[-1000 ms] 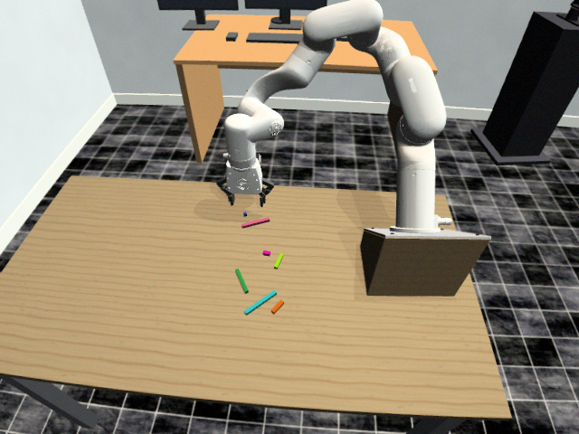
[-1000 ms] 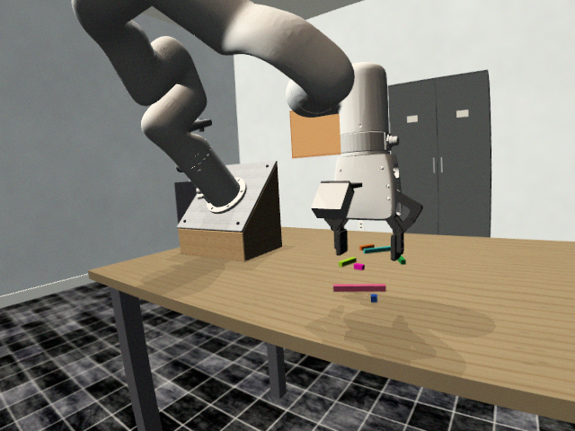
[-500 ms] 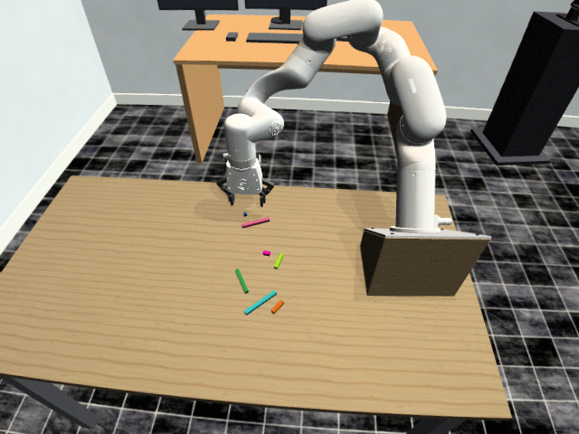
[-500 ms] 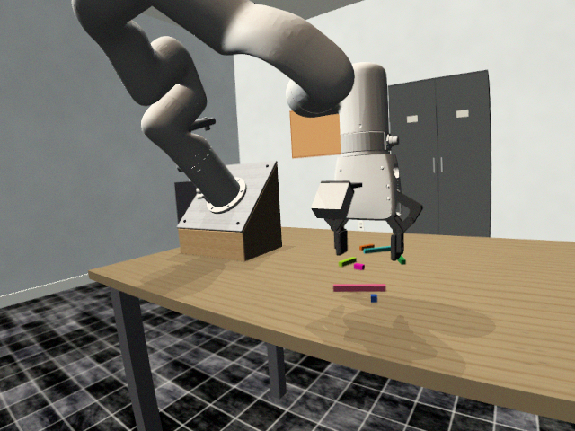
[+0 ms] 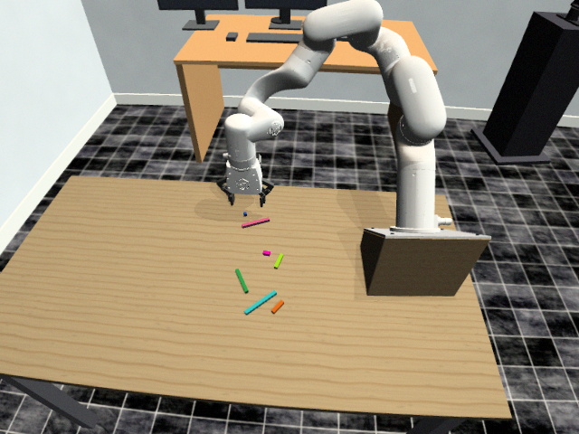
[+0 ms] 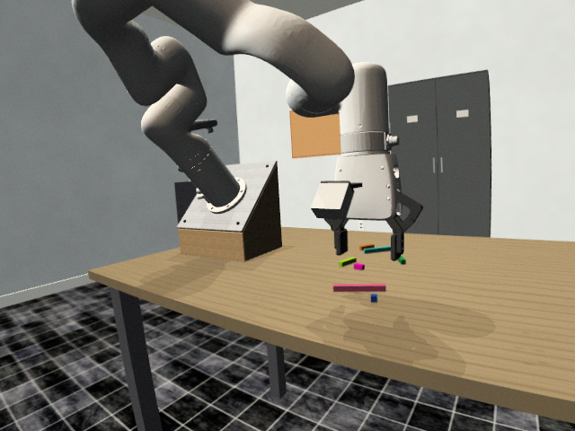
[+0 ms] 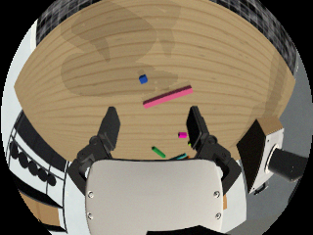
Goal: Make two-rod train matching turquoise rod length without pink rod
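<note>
Top view first: the gripper [image 5: 245,200] hangs above the far part of the wooden table [image 5: 117,289], fingers spread wide with nothing between them. It's not touching any rod. Almost right under it, just toward the near side, sits the tiny blue rod [image 5: 244,213], and right past that lies the pink rod [image 5: 255,222], flat and slightly angled.

Further out from the tool, toward the near edge, you get the rest of the bunch. The magenta rod [image 5: 266,253] and the lime rod [image 5: 279,260] are close to each other but apart. Beyond them is the green rod [image 5: 241,280], then the turquoise rod [image 5: 260,302] with the orange rod [image 5: 278,306] just beside its end, a small gap showing between them.

No rods are lined up end to end; all lie loose at different angles.

From the exterior view the fingertips [image 6: 340,241] are clearly off the tabletop, and the shadow falls on the wood beside the blue rod.

No bins or trays anywhere, everything's just lying on the table. The arm's wedge-shaped base block [image 5: 374,280] is well off to the side of the rods.
</note>
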